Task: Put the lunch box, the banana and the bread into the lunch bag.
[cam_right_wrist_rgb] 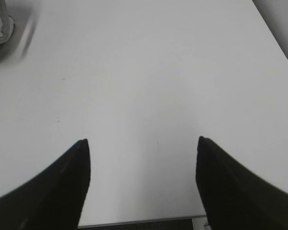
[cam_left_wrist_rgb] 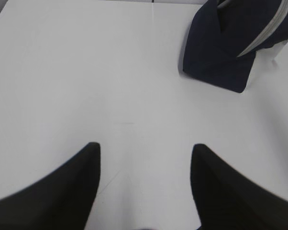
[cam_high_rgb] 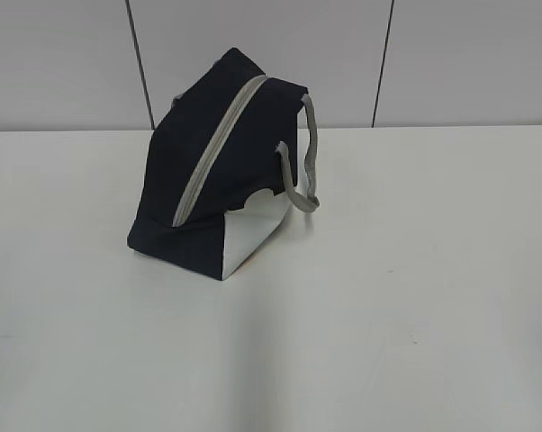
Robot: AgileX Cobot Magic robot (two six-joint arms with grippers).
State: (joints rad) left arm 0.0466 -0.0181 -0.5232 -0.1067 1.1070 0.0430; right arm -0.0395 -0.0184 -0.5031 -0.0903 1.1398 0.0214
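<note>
Both grippers stand with their jaws spread wide and nothing between them; we see the left gripper (cam_left_wrist_rgb: pixel 145 148) in its wrist view as two dark fingers (cam_left_wrist_rgb: pixel 72 191) rising from the bottom edge over bare white table (cam_left_wrist_rgb: pixel 86 72), and the right gripper (cam_right_wrist_rgb: pixel 143 143) looks the same in its own view, its dark fingers (cam_right_wrist_rgb: pixel 230 187) apart above the table's near edge; neither arm shows in the exterior view.

We find the lunch bag (cam_high_rgb: pixel 208 180) sitting on the table a little left of centre in the exterior view, towards the back, near the grey panelled wall (cam_high_rgb: pixel 451 63); it is dark navy, and its grey zipper (cam_high_rgb: pixel 219 148) runs in a slant from the top ridge down the near face; from this view we read the zipper as closed, though we cannot tell for certain at its far end; a white side panel (cam_high_rgb: pixel 251 229) with a scalloped upper border faces right and forward; a grey strap handle (cam_high_rgb: pixel 307 162) loops out from the bag's right side and hangs down towards the table.

From the left wrist view we see the bag in the upper right corner, well apart from the left fingers; from the right wrist view only a bit of the grey strap shows at the upper left corner, far from the right fingers.
</note>
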